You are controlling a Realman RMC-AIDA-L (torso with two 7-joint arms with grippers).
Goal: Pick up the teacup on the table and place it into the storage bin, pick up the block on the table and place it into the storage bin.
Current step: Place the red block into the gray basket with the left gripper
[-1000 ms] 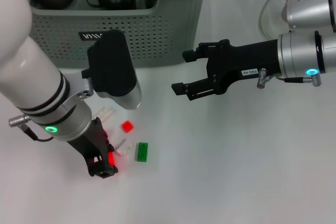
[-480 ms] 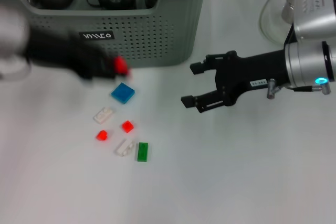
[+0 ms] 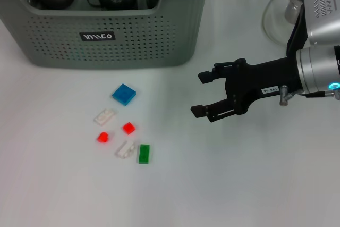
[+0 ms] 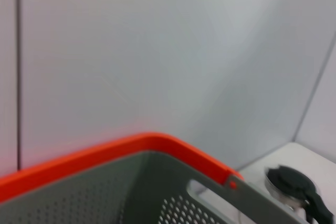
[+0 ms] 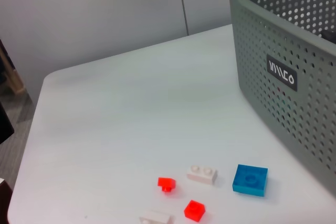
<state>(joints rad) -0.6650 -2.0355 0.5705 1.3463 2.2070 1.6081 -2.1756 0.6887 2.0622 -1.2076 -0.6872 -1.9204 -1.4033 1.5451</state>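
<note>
Hovering open-fingered above matte white tabletop (image 3: 212, 184): right gripper (image 3: 212, 95), near perforated storage bin (image 3: 159, 35); studded plastic blocks (image 3: 124, 94) lying apart; left gripper unseen.

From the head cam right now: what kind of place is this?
Likely a lab test bench: bare white table, plain wall panels, staged storage bin and loose toy blocks.

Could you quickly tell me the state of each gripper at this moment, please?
Left gripper: not in view in any current picture.
Right gripper: jaws open, holding nothing, above the table to the right of the loose blocks.
</note>
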